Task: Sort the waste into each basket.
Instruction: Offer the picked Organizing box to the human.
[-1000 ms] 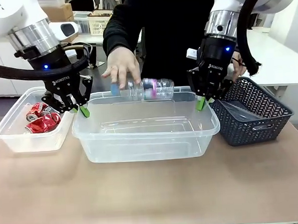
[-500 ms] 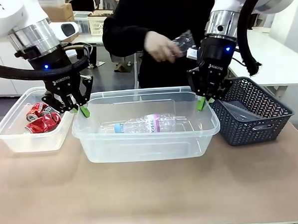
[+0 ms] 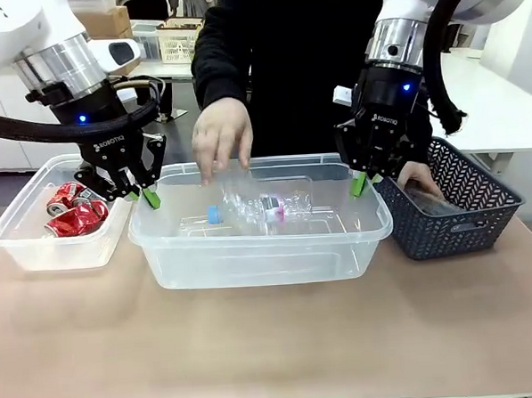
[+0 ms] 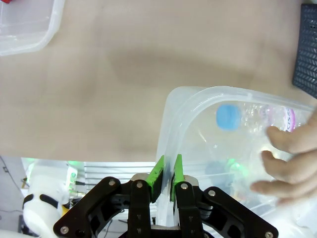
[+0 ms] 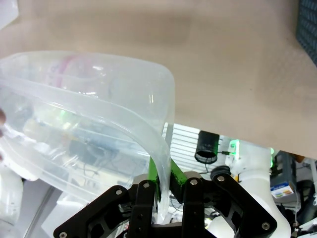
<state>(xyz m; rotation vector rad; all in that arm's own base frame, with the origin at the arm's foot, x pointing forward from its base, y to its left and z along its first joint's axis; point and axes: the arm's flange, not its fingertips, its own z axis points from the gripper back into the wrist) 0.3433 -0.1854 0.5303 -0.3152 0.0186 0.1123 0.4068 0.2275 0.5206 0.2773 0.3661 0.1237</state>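
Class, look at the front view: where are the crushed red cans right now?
The red cans lie in the small clear tub at the table's left end, beside the large clear tub and just below the left gripper.

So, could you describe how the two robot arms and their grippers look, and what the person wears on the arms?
Both arms are white with a ribbed silver wrist ring, then a black wrist block with a small blue light. The left gripper and the right gripper are black, marked ROBOTIQ in white, with bright green pads on the jaws. Thick black cables loop beside each wrist. The person wears long black sleeves.
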